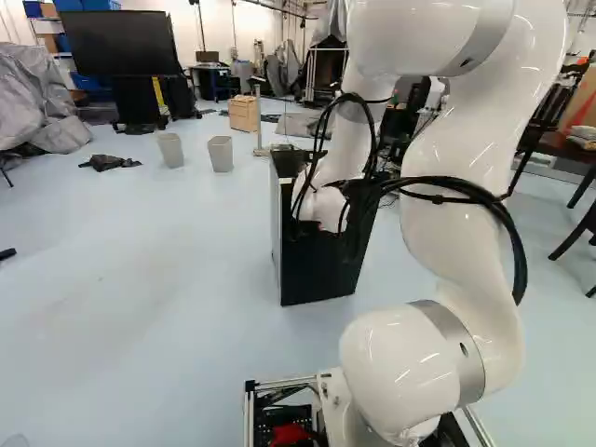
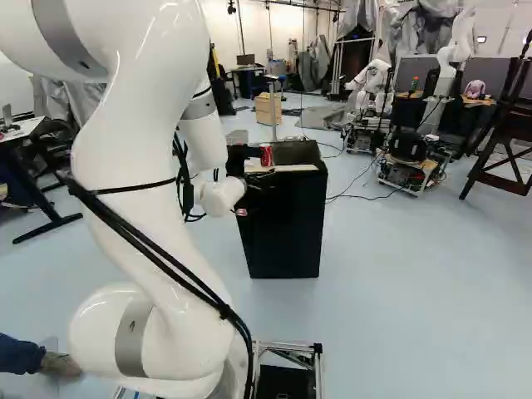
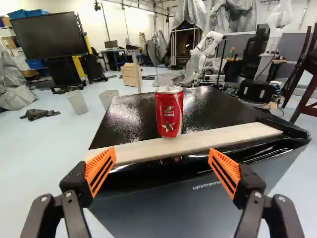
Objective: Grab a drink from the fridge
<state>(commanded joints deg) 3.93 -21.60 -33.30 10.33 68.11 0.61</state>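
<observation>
Your room is bright and evenly lit. You get thin white highlights on the glossy arm [image 1: 452,130], a soft sheen across the floor [image 1: 140,270], speckled glare on the fridge [image 3: 133,109] top, and a nearly washed-out back wall [image 3: 141,29].

“upstrem…” is printed on the fridge [image 3: 163,210], at five o'clock from the red can [image 3: 169,113], marked “NI” above a star.

Arm [image 1: 466,158] runs clean off the top of both base views | and it's blocking the red can [image 3: 169,111] in the left one, plus part of the black fridge [image 2: 287,224] | whose foot drops out of the wrist view!
</observation>
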